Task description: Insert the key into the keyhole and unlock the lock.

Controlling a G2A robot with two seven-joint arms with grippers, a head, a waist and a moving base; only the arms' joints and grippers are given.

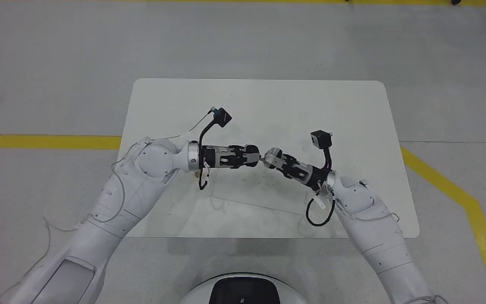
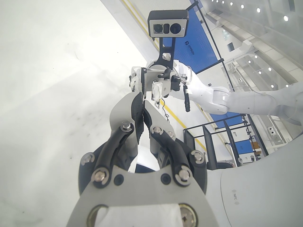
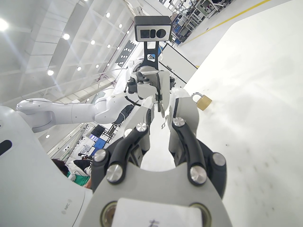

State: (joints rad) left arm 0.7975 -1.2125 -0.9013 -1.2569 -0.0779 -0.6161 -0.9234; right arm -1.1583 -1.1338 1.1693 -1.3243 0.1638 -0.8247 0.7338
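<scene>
A small silver key (image 3: 161, 106) sticks out from the tips of my left gripper (image 3: 157, 96), which is shut on it. In the left wrist view the left gripper (image 2: 143, 111) has its black pads pressed together and the key is hidden between them. My right gripper (image 3: 163, 111) faces it tip to tip, open, with one finger on each side of the key. Both grippers meet above the middle of the white table (image 1: 342, 114): left gripper (image 1: 255, 157), right gripper (image 1: 271, 159). A brass padlock (image 3: 204, 102) with a silver shackle lies on the table just beyond the right gripper.
The table's far edge (image 1: 258, 80) and right edge (image 1: 402, 152) border grey floor with yellow lines. Bare tabletop lies on all sides of the two grippers.
</scene>
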